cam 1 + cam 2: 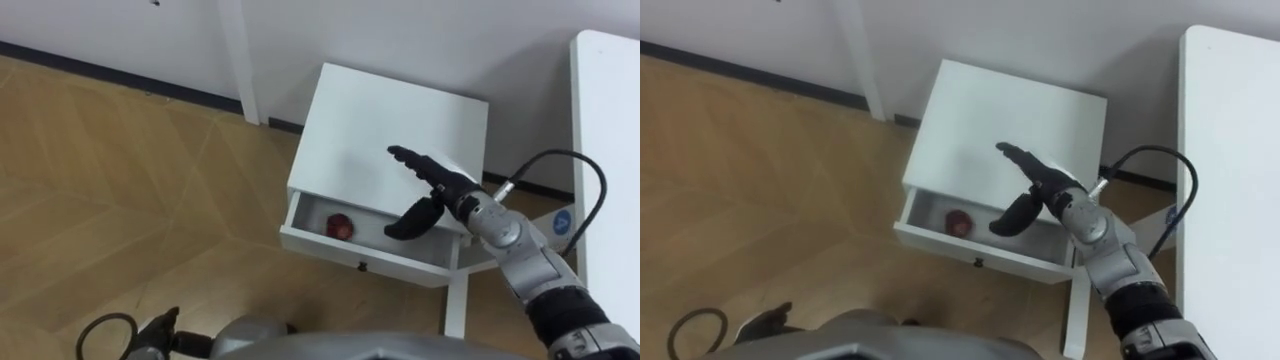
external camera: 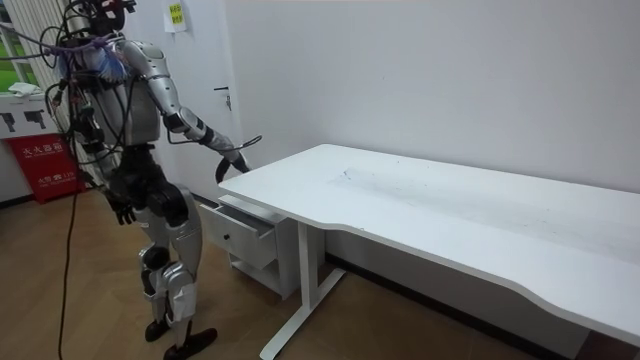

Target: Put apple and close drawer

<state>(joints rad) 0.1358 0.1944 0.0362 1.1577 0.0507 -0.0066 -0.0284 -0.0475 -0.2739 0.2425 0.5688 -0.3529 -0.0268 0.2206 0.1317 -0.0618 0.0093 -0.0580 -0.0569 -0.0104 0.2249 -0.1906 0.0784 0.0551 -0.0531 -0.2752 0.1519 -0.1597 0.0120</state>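
Right hand (image 1: 438,187): reaches in from the right at the end of the silver forearm, held above the front edge of the cabinet and the right part of the open drawer; fingers straight and spread apart from the thumb, which points down toward the drawer; it holds nothing.
Apple (image 1: 340,226): small and red, lying inside the drawer toward its left end, well apart from the right hand.
Drawer (image 1: 370,258): white, pulled partly out of the cabinet, with a small dark knob (image 1: 362,267) at the middle of its front.
Cabinet (image 1: 390,115): low, white, bare flat top, standing against the wall just beside the desk.
Desk (image 1: 605,150): white top along the right edge.
Left hand (image 2: 122,208): hangs by the robot's hip in the room view; its fingers are spread open.
Stance: upright on the wooden floor (image 1: 120,180), facing the cabinet at the desk's end.
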